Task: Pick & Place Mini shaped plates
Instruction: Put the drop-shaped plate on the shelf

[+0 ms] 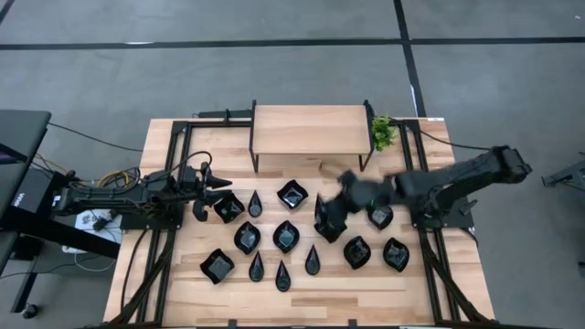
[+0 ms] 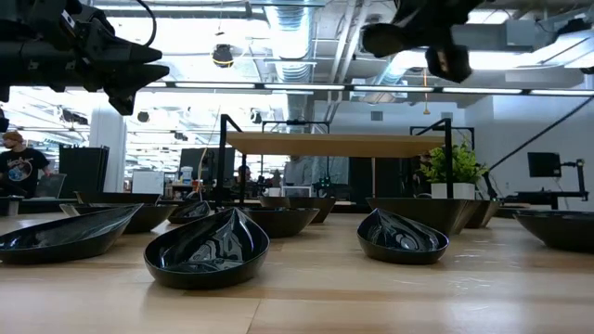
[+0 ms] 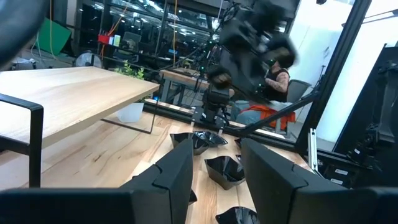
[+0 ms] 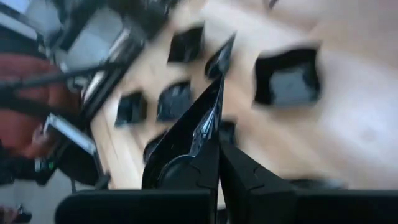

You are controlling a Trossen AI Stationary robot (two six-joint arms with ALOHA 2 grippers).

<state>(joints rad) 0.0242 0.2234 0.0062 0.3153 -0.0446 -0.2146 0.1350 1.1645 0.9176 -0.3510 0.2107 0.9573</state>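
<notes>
Several black mini plates of differing shapes lie on the wooden table [image 1: 457,274], among them a square one [image 1: 292,194] and a teardrop one [image 1: 283,274]. My right gripper [image 1: 336,203] is over the middle right of the table, shut on a black teardrop plate [image 4: 193,130], also seen in the high view [image 1: 325,217]. My left gripper [image 1: 208,187] is open and empty above the table's left side, near a plate [image 1: 228,207]; its fingers [image 3: 168,180] stand apart in the left wrist view. My right gripper pinches the black teardrop plate between its two fingers [image 4: 249,180] at the plate's broad end [image 4: 186,163]. The plate stands on edge in the hold, its pointed tip [image 4: 217,84] away from the gripper. It is lifted clear of the table.
A low wooden shelf [image 1: 311,128] on black legs stands at the table's far middle, with a small green plant [image 1: 382,133] at its right. Black frame rails [image 1: 164,228] run along both table sides. People show in the room beyond [image 2: 19,162].
</notes>
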